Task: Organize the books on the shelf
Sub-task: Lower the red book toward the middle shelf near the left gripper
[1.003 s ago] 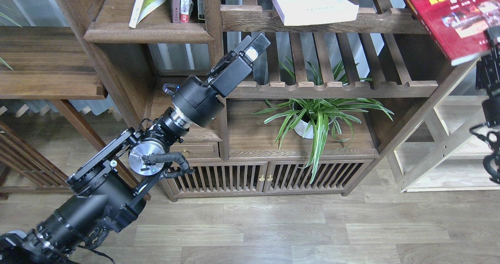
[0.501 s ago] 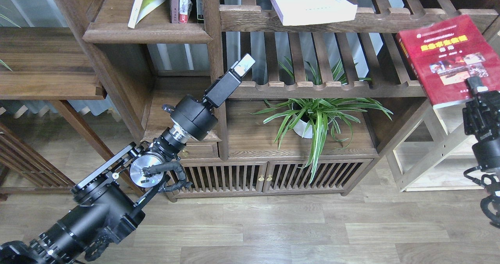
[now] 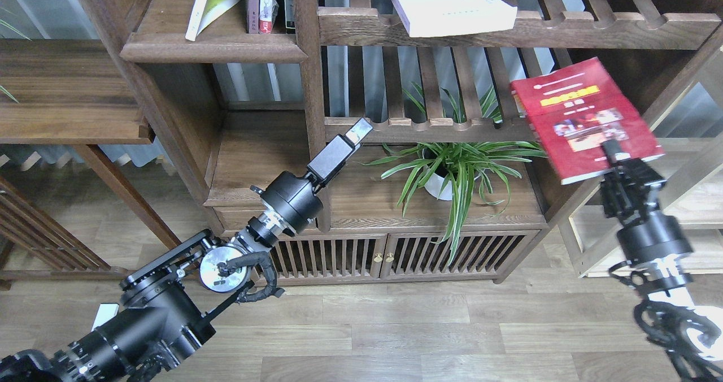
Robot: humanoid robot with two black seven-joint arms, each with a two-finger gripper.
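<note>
At right of frame, right hand (image 3: 615,159) pinches the red book's (image 3: 584,116) lower edge, cover up for carrying; whether left hand (image 3: 357,132) is open, I cannot tell.

A potted spider plant (image 3: 452,170) in a white pot stands on the cabinet top, its leaves spilling over the front edge. Directly below the plant are two slatted cabinet doors (image 3: 384,255) with small brass knobs. Above the plant run two slatted racks (image 3: 452,125) with scalloped front rails. Below all lies pale wood-plank flooring (image 3: 423,331).
</note>
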